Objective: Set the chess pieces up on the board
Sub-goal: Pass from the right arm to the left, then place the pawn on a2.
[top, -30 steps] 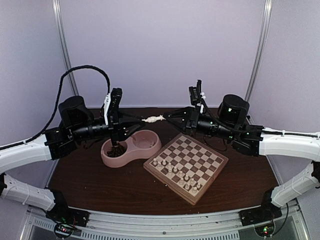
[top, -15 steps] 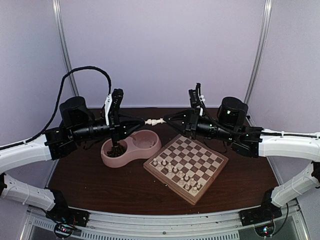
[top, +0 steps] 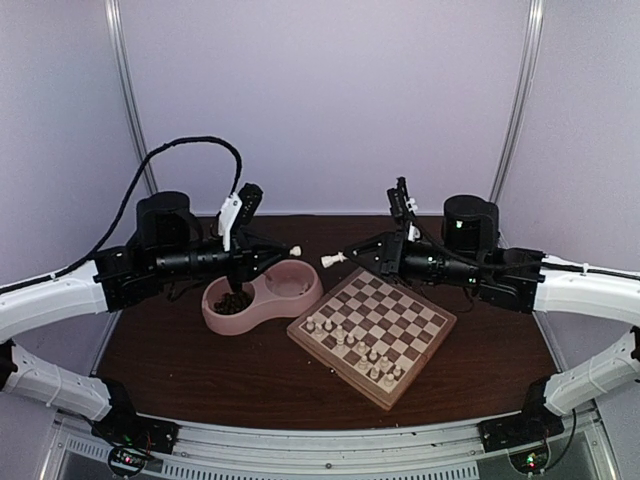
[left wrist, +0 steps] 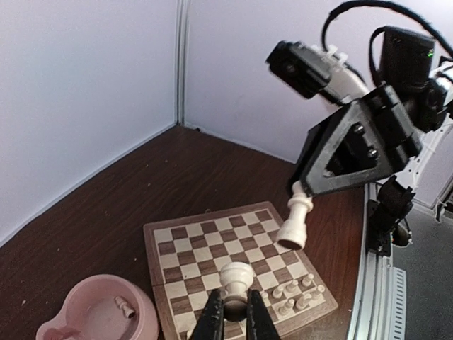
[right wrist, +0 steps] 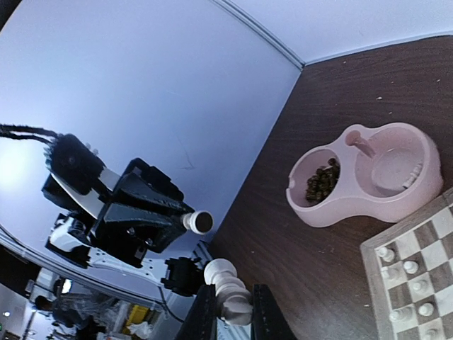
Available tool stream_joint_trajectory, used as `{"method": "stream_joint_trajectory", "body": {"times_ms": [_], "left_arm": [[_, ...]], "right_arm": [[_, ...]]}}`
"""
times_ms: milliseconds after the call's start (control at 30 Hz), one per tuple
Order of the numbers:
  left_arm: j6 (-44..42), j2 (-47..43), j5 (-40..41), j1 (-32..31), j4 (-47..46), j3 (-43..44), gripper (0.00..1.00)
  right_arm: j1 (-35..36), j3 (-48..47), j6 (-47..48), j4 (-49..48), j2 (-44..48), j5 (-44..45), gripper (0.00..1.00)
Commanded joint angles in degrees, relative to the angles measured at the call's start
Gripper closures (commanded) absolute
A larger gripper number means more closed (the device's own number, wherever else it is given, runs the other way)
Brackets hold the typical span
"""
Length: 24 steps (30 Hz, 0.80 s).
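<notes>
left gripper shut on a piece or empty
Shut on a piece: in the left wrist view the left gripper has its fingers pinched around the lower part of a cream chess piece.

This is looking like a robotics lab test cell: plain pale lilac wall panels [top: 330, 100], joined by thin silver metal posts [top: 128, 100], are enclosing a dark brown wooden tabletop [top: 200, 370], and a grey aluminium rail [top: 330, 450] is carrying white-and-black robot arms [top: 50, 300].
</notes>
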<state>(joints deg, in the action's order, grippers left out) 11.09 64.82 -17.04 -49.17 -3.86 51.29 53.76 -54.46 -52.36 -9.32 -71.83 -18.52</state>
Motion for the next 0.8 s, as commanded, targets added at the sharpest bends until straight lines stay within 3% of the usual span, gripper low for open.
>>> {"method": "stream_joint_trajectory", "body": {"times_ms": [0,100,267,400,533,767], "left_arm": [[0.7,4.9,8.3,1.8,14.7,8.6,1.0],[0.3,12.1,9.5,3.2,29.4,17.1,1.0],[-1.5,24.6,9.4,3.5,43.5,29.3,1.0],[-1.5,33.8,6.3,3.4,50.7,37.8,1.0],[-0.9,41.9,9.7,2.4,58.5,46.7,1.0],[-1.9,49.3,11.7,0.7,62.2,52.9,1.0]], "right_arm": [[0.1,-4.1,11.1,20.2,6.0,10.6,0.97],[0.0,-4.1,15.1,27.8,9.5,15.7,0.97],[-0.2,-2.4,17.1,34.1,15.3,21.1,0.96],[-0.4,-1.1,17.6,35.9,18.6,23.8,0.97],[-0.5,0.0,17.7,37.0,20.3,25.4,0.97],[-0.6,0.4,18.4,37.5,21.2,26.2,0.97]]}}
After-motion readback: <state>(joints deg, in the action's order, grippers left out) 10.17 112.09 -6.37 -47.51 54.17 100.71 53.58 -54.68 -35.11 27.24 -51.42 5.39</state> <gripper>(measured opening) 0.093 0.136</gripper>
